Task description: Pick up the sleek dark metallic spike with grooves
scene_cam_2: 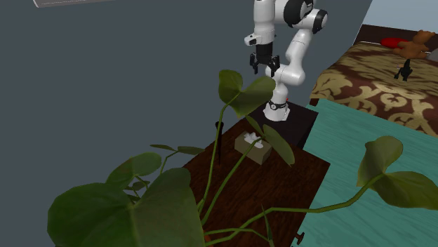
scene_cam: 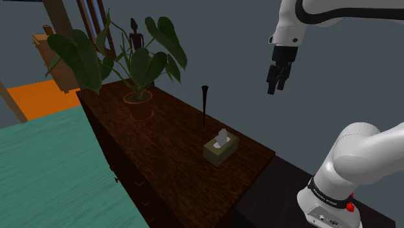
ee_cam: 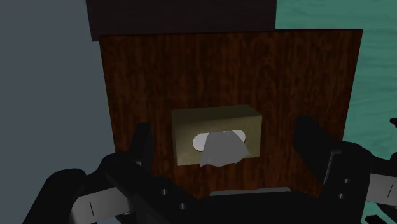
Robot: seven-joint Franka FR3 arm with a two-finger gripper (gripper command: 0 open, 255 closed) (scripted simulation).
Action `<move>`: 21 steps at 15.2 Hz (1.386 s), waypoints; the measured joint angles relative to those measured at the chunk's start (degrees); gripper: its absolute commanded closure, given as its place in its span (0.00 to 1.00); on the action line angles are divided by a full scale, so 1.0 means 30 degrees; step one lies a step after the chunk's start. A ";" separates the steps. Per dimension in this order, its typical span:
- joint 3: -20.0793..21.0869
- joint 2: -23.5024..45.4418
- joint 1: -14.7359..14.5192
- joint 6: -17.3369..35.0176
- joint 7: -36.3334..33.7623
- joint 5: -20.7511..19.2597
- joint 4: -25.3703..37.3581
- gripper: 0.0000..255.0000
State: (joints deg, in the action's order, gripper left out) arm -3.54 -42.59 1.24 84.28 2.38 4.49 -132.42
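A thin dark spike (scene_cam: 204,107) stands upright on the dark wooden dresser top (scene_cam: 162,162), near its back edge by the grey wall. In the second exterior view the spike (scene_cam_2: 218,144) rises just beside the tissue box. My black gripper (scene_cam: 277,81) hangs high above the dresser's end nearest the stand, to the shoulder view's right of the spike and well apart from it. It is open, with nothing between its fingers. In the wrist view the open gripper (ee_cam: 224,130) looks down on the dresser top (ee_cam: 140,76) far below.
An olive tissue box (scene_cam: 221,149) lies close to the spike. A large-leaved potted plant (scene_cam: 138,97) occupies the dresser's far end. Its leaves (scene_cam_2: 140,203) crowd the second exterior view. Teal floor (scene_cam: 45,168) lies beside the dresser; a patterned bed (scene_cam_2: 372,81) stands beyond.
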 measured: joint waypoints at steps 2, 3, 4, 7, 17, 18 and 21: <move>-0.0020 0.0386 -0.0007 0.0185 -0.0008 0.0036 0.0221 0.00; -0.0034 0.0858 -0.0018 0.0396 -0.0043 0.0100 0.0501 0.00; 0.0057 0.1471 -0.0075 0.0828 -0.0189 0.0255 0.0708 0.00; -0.0004 0.3364 -0.0114 0.1906 -0.0267 0.0502 0.1606 0.00; -0.0152 1.0563 -0.0324 0.4235 -0.0685 0.1588 0.6812 0.00; -0.0180 1.1348 -0.0327 0.4447 -0.0694 0.1708 0.7427 0.00; -0.0257 1.3572 -0.0302 0.4536 -0.0785 0.2063 0.9636 0.00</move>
State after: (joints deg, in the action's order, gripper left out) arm -4.31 -1.87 0.34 97.88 0.02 10.68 -103.51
